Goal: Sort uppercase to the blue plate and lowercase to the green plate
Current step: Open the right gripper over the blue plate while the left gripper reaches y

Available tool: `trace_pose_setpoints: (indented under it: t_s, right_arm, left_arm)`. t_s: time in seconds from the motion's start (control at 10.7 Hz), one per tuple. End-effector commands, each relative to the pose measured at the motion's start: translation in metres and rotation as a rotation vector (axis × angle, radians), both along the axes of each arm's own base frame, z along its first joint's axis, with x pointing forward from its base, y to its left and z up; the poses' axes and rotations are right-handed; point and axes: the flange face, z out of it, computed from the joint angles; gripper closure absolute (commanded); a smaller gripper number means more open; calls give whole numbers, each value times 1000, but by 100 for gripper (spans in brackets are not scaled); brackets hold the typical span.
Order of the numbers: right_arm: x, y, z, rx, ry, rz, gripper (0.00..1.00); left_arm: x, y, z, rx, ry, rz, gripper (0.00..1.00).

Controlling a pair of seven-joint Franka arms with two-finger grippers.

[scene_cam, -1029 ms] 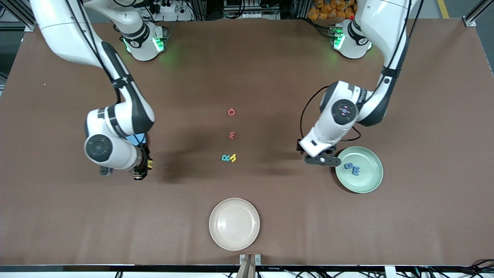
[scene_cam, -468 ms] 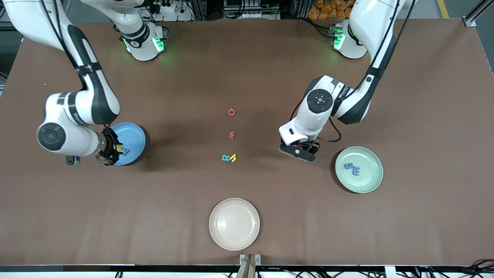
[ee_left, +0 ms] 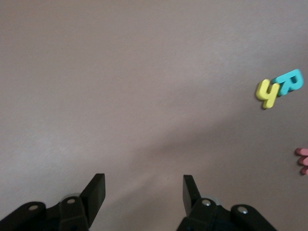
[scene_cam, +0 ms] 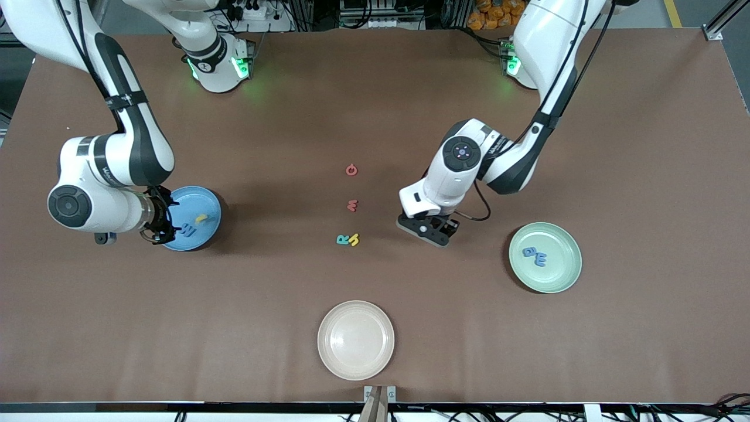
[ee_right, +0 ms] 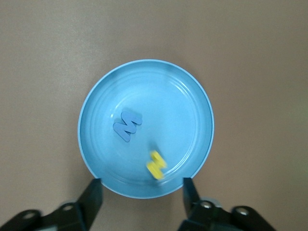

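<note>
The blue plate [scene_cam: 202, 202] [ee_right: 183, 110] lies toward the right arm's end of the table. It holds a blue capital M [scene_cam: 187, 230] [ee_right: 127, 125] and a yellow capital H [scene_cam: 201, 218] [ee_right: 156, 165], which is free of the fingers. My right gripper [scene_cam: 162, 225] [ee_right: 142, 192] hangs open over the plate's rim with nothing in it. In the middle lie a red ring-shaped letter, a red m [scene_cam: 352, 205] [ee_left: 303, 161], a teal R [scene_cam: 341, 239] [ee_left: 288, 83] and a yellow h [scene_cam: 354, 239] [ee_left: 267, 93]. My left gripper [scene_cam: 430, 230] [ee_left: 144, 190] is open over bare table between them and the green plate [scene_cam: 556, 272], which holds a blue a [scene_cam: 529, 252] and a blue m [scene_cam: 539, 258].
A cream plate [scene_cam: 355, 363] lies near the table's front edge, nearer to the front camera than the loose letters. The teal R and the yellow h touch each other. The brown table top [scene_cam: 644, 176] is bare around the plates.
My right gripper carried the yellow H to the blue plate and opened; the H is now in the plate. My left arm moved from the green plate toward the middle letters.
</note>
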Motion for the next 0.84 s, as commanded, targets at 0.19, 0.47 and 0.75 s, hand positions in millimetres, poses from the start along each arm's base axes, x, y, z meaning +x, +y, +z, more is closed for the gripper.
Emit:
trace_pose_setpoints:
  t_s: [0.19,0.47,0.75]
  right_arm:
    - [4,-23,17,3,-29,-20,0]
    - [14,-47,22,38,-81,76,0]
    - [15,-78,26,89,-112,159,0]
  left_arm:
    - [-4,-36,-13,-33,-39,-61,27]
    - [-17,-66,-15,-40,-51,-113,27]
    - [-17,-74,-24,-41,-73,-138,28]
